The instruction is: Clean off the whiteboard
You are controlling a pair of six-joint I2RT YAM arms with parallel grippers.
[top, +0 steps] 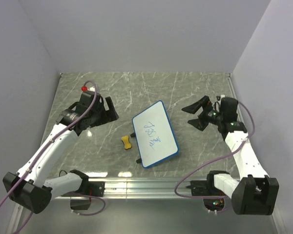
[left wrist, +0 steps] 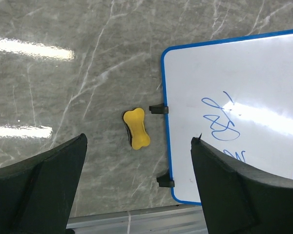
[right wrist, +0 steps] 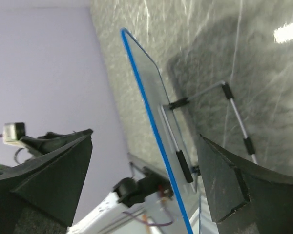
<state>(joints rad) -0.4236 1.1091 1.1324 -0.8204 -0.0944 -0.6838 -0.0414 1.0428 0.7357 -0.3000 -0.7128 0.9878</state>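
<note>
The whiteboard (top: 155,134) sits near the middle of the grey marbled worktop (top: 136,87), between the two arms and turned at an angle to the worktop's edges. It has a blue frame with rounded corners, and blue scribbles (top: 150,134) run across its white face. The right wrist view shows its back, where a thin wire stand (right wrist: 237,117) with black sleeves rests on the worktop, so the board is propped at a tilt rather than lying flat. Two small black feet (left wrist: 159,109) stick out from its left edge. A small yellow bone-shaped eraser (top: 127,142) lies on the worktop just beside that edge, close to one foot but not touching it. The left end effector (top: 109,111) hangs over the worktop to the left of the board and farther back. Its fingers are spread wide with nothing between them, and its wrist camera looks down on the eraser and most of the board. The right end effector (top: 193,116) is to the right of the board, apart from it and pointing toward it. Its fingers are also wide apart and hold nothing.
</note>
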